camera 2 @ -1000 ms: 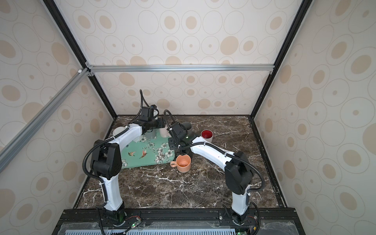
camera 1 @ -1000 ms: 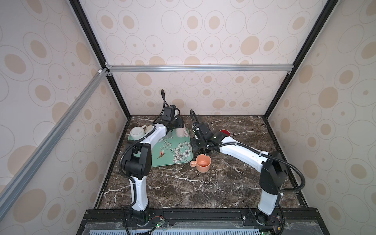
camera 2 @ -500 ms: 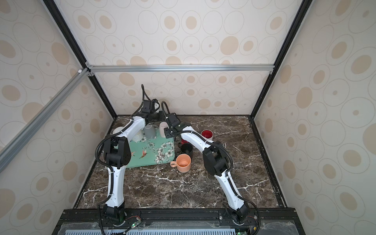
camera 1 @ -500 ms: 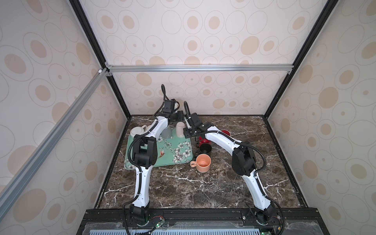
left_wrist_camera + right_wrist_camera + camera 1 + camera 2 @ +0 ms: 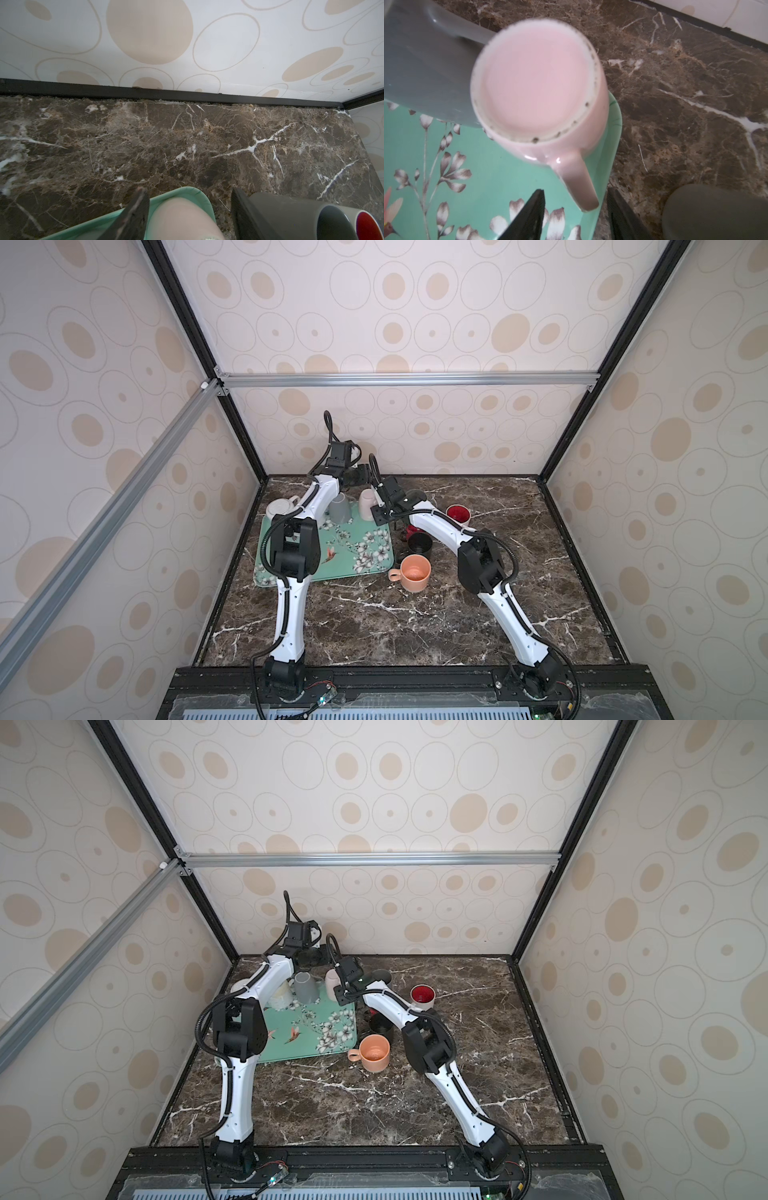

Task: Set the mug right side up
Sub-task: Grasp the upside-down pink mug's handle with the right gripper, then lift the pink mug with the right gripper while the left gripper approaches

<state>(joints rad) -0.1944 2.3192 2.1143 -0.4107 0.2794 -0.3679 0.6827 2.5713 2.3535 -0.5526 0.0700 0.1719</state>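
Pink mug [image 5: 537, 83] stands upside down, base up, on the far right corner of the tray [image 5: 488, 176], just beside a gray mug [image 5: 425, 72]. Right gripper [image 5: 575, 191]: jaws apart, grasping nothing; the mug's handle points at it, its end lying between the fingers without contact. Left gripper [image 5: 187, 190]: jaws apart, straddling the mug's side; contact cannot be confirmed.

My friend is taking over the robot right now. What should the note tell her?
Left gripper: open, jaws either side of the pink mug, seemingly not touching.
Right gripper: open, fingertips flanking the end of the handle, not closed.
Pink mug: upside down on a corner of the tray, beside the grey mug.
Done: grippers in place, no flip.
Left: grip, lift, flip, set it upright.
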